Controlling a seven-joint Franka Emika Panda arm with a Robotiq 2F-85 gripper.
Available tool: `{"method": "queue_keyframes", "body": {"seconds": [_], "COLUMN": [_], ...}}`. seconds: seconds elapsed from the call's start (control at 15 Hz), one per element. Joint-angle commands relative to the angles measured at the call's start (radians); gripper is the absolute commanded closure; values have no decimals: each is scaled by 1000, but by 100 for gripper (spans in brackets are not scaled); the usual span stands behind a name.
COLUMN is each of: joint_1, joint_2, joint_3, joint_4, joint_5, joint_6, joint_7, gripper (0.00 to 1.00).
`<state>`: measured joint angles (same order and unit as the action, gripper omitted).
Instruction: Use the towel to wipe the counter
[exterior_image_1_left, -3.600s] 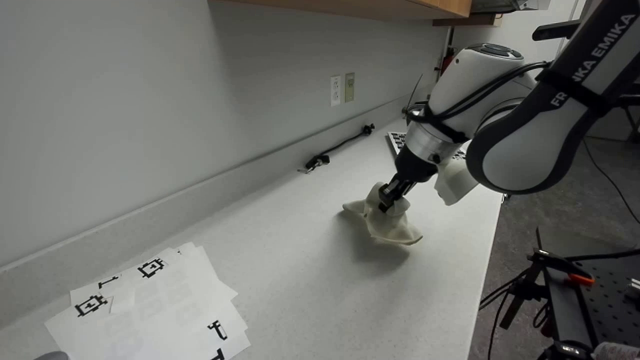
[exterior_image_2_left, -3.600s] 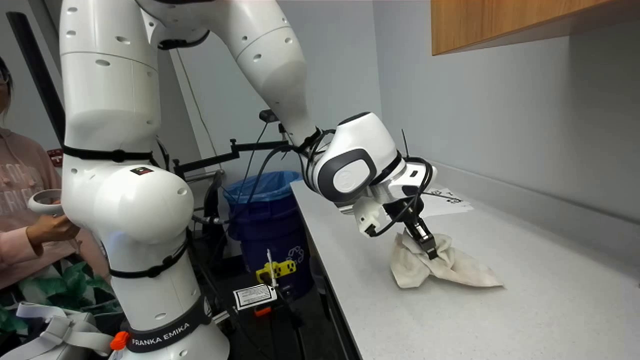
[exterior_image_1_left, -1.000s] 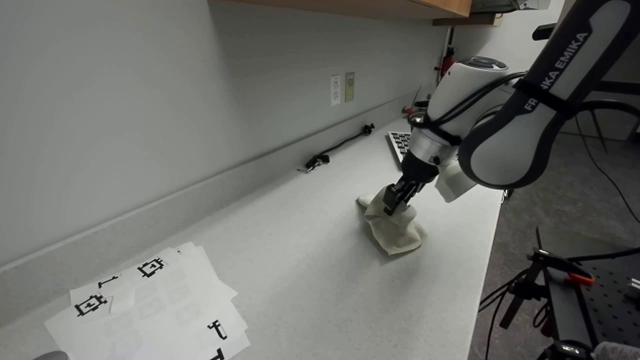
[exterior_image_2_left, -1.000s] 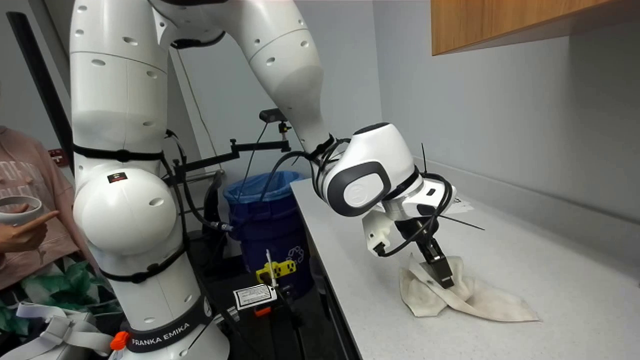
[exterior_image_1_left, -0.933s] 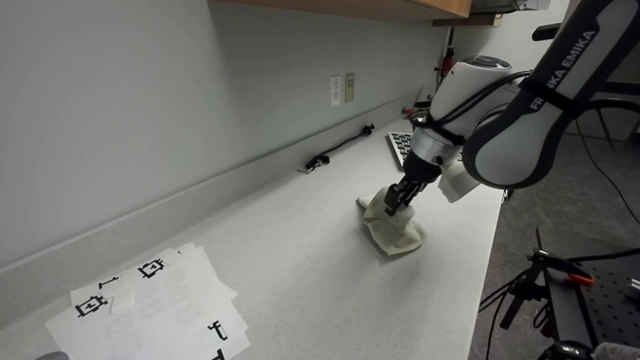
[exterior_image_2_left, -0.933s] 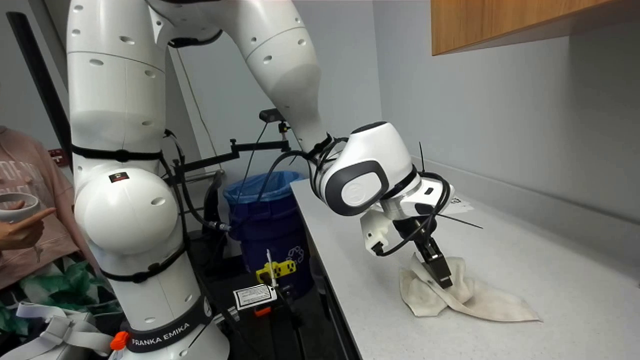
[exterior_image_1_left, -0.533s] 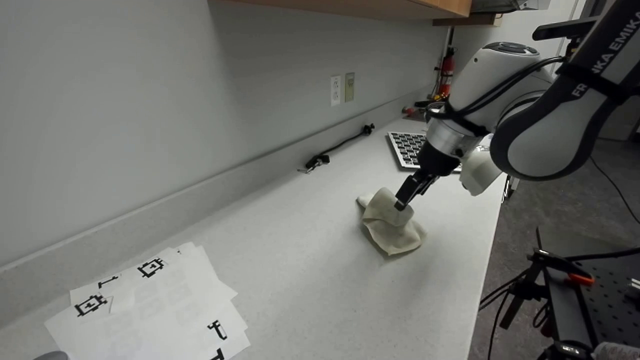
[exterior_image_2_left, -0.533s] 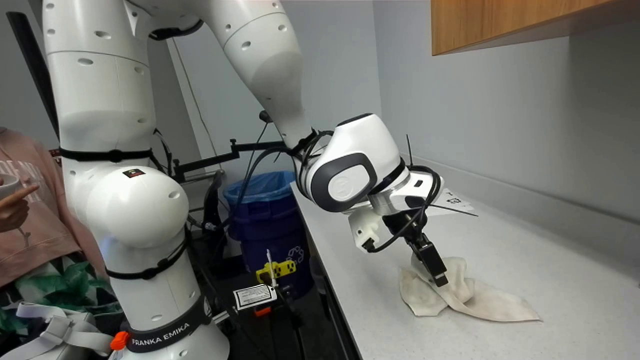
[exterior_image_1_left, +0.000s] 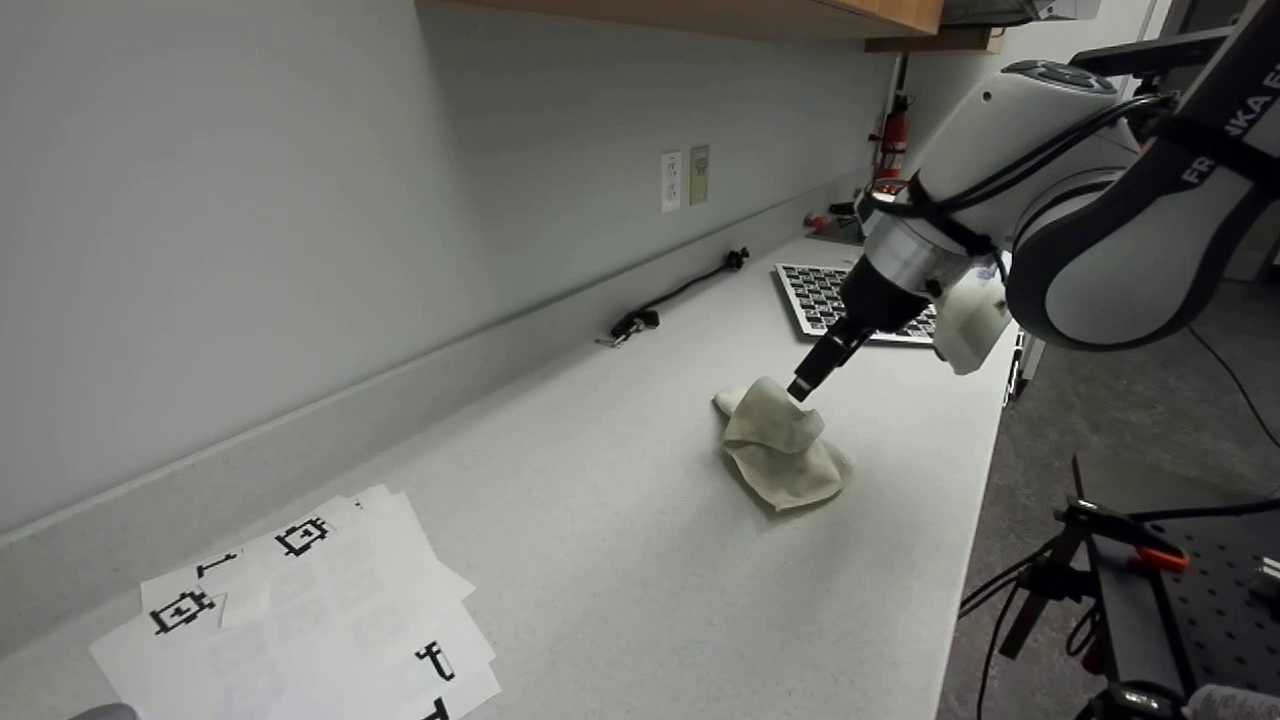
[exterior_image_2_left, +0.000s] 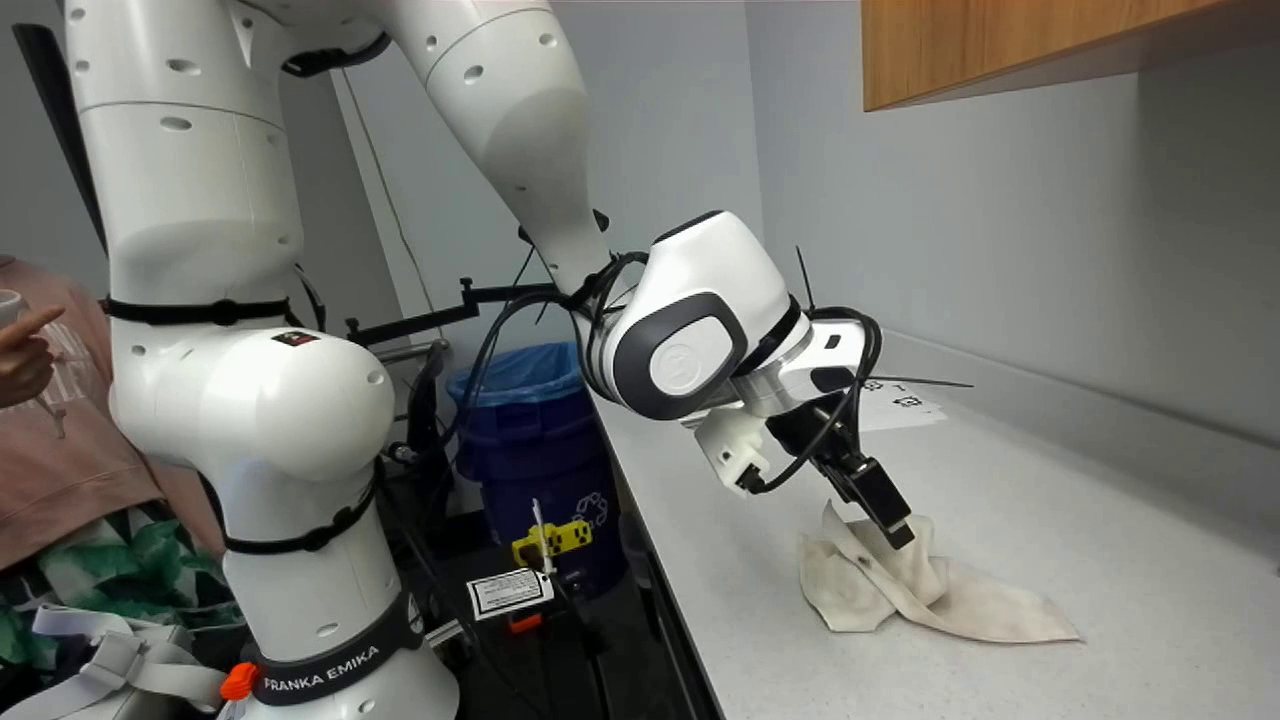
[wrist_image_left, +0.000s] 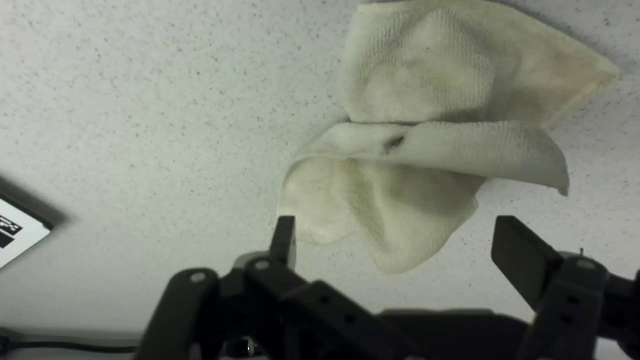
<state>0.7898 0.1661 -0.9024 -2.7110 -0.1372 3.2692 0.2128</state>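
Note:
The cream towel (exterior_image_1_left: 790, 470) lies crumpled on the pale speckled counter (exterior_image_1_left: 620, 570), with a raised fold near its middle. In the wrist view the towel (wrist_image_left: 450, 145) shows a small dark spot on that fold, and part of it appears beyond and between the fingers. My gripper (wrist_image_left: 395, 218) stands wide open, with nothing held between its fingers (wrist_image_left: 522, 250). Seen in both exterior views, the gripper (exterior_image_1_left: 800, 390) hangs tilted just above the towel. From the side, one finger (exterior_image_2_left: 880, 500) hides a little of the towel (exterior_image_2_left: 970, 605) behind it.
Marked paper sheets (exterior_image_1_left: 310, 610) lie on the counter near the wall. A black cable (exterior_image_1_left: 680, 292) runs along the backsplash, and a white board with a black pattern (exterior_image_1_left: 815, 298) lies behind the gripper. A wooden cabinet (exterior_image_2_left: 1000, 50) overhangs the counter; a blue bin (exterior_image_2_left: 530, 450) stands beside it.
The towel shifted along the counter earlier, with my gripper at its fold. Over the last second the fingers have spread and the gripper has risen and drawn back; the towel stays put.

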Motion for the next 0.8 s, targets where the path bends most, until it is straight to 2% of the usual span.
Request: {"method": "queue_keyframes", "body": {"seconds": [0.0, 0.2, 0.27, 0.73], "joint_1": [66, 104, 68, 84], "joint_2": [-42, -45, -3, -7], "joint_3": [-70, -99, -60, -75], "joint_4": [-36, -47, -18, -21], "joint_5": [-18, -1, 0, 0], "joint_6": [62, 92, 60, 68], "joint_7": [-47, -51, -21, -21], "gripper": [0, 0, 0, 0]}}
